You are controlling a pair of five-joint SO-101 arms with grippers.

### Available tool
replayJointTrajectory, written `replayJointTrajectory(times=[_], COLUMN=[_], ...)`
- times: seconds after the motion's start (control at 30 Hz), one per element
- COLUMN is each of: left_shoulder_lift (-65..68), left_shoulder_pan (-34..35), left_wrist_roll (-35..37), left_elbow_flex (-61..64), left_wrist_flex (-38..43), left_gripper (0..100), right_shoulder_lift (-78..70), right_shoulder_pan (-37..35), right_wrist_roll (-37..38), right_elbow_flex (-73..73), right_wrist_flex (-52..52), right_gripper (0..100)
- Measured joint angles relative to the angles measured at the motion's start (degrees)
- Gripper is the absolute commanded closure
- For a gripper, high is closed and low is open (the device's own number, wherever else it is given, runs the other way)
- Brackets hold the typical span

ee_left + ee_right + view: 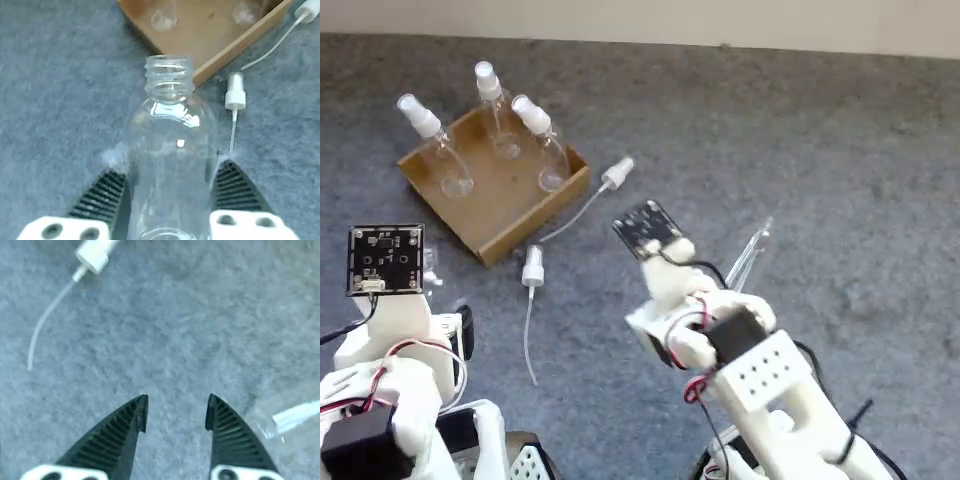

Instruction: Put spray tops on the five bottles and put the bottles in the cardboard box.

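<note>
My left gripper point(170, 192) is shut on a clear, uncapped bottle point(172, 145) whose open neck points toward the cardboard box point(210, 35). The box point(510, 205) stands at the back left with three capped bottles point(500, 120) upright in it. One white spray top point(532, 268) lies on the carpet just in front of the box, its tube trailing toward me; it lies beside the held bottle point(235, 95). A second spray top point(618, 172) lies right of the box. My right gripper point(176, 410) is open above bare carpet, with that spray top point(94, 252) ahead of it and another clear bottle point(287, 420) lying beside one finger.
Grey carpet covers the whole table. The lying bottle point(750, 255) sits right of the right arm's wrist. Open carpet stretches to the back right. The left arm's body point(390, 340) occupies the near left corner.
</note>
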State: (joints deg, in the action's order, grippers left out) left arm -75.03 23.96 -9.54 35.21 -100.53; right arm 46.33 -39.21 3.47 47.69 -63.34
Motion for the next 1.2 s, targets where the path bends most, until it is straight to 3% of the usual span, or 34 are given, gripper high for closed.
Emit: replayJointTrajectory(times=[0.2,0.67,1.2], left_shoulder_lift=[-2.46,-12.84,-23.12], left_shoulder_pan=[1.05,10.2,11.78], left_wrist_roll=[-0.09,-0.09,-0.09], left_elbow_flex=[5.01,15.56,20.22], left_wrist_flex=[0.09,3.96,7.74], left_gripper=[97,98,98], right_shoulder_lift=[-10.29,-36.66,-58.64], right_shoulder_pan=[-0.53,-6.15,-11.6], right_wrist_roll=[-6.59,-29.01,-38.33], right_elbow_flex=[-3.34,-23.47,-42.37], right_wrist_flex=[9.05,10.55,10.55], right_gripper=[81.8,81.3,81.3])
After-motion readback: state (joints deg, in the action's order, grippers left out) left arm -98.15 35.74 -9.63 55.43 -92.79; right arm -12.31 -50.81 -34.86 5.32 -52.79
